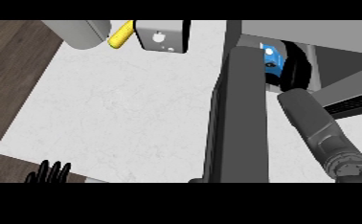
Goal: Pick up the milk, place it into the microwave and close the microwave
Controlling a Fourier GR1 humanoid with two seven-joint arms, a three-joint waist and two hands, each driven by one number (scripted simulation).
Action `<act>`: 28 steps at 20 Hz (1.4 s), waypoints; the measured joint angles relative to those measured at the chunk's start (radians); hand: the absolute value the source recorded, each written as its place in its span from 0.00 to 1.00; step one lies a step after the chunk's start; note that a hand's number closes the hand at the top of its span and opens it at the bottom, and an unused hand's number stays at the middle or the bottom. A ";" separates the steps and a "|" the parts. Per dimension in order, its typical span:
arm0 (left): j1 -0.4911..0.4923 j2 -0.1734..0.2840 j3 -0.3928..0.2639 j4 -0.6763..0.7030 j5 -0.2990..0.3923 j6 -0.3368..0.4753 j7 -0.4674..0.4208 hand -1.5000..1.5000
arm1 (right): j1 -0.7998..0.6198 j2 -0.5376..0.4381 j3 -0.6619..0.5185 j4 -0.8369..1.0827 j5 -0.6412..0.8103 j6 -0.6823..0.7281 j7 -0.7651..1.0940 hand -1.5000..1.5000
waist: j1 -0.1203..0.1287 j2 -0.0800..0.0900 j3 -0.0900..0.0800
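I see everything from my head, looking steeply down on the white counter (127,117). The microwave door (240,117) stands close under me. No second view exists.

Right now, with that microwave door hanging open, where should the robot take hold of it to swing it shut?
Probably the near end of the door, by the view's lower edge, farthest from the microwave where it seems hinged. Come from the left, flat fingers of the left hand on its broad outer face; the right arm blocks the other side.
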 measured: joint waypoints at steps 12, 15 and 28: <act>-0.029 -0.006 0.002 0.018 -0.007 0.003 0.002 0.00 | -0.076 0.107 0.050 0.002 0.048 0.178 -0.045 0.00 | -0.004 -0.009 0.006; -0.025 -0.007 0.004 0.017 -0.010 0.006 -0.002 0.00 | -0.080 0.124 0.030 -0.018 0.028 0.233 -0.063 0.00 | -0.015 -0.014 0.006; 0.011 -0.009 0.003 0.011 -0.020 0.003 -0.024 0.00 | 0.024 0.166 -0.127 -0.109 -0.140 0.551 -0.263 0.00 | -0.083 -0.037 0.006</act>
